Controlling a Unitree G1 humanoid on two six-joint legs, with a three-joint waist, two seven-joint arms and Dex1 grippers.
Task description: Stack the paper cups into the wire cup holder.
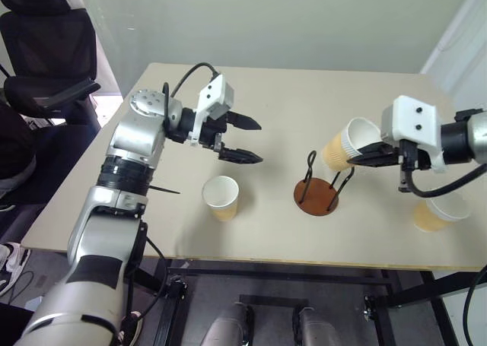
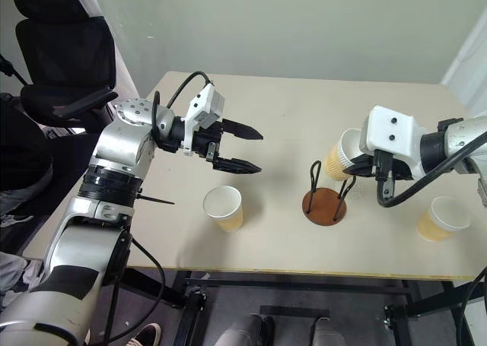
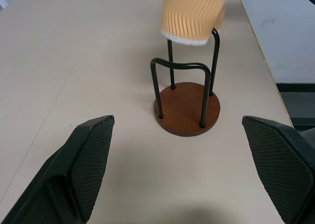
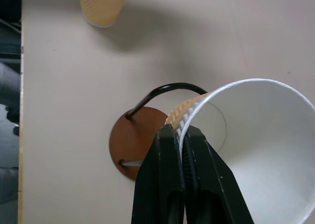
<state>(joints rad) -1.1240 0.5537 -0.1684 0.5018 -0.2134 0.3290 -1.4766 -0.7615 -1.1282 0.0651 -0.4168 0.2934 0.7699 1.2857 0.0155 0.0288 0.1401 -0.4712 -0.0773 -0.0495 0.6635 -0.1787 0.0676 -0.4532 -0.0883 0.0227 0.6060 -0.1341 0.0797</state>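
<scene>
Right wrist view: first cup pinched by its rim, tilted over the holder, nothing stacked yet.

Right gripper (image 4: 179, 135) is clamped on the rim of a cup (image 4: 256, 150), one finger inside, one outside; in the left eye view that cup hangs tilted, mouth turned up and to the robot's right, just above the holder (image 1: 316, 196) and near its wire loops, not yet seated. Left gripper (image 1: 242, 139) hovers above the surface (image 1: 319, 103) with jaws wide apart, holding nothing, pointed toward the holder. Holder base is bare, so zero cups are stacked. A second cup (image 1: 221, 197) stands upright in front of left gripper, nearer the front edge. A third cup (image 1: 440, 211) stands upright on the far right, partly hidden under the right arm. Left to do, as I judge it: lower and release this cup, then nest the other two.
</scene>
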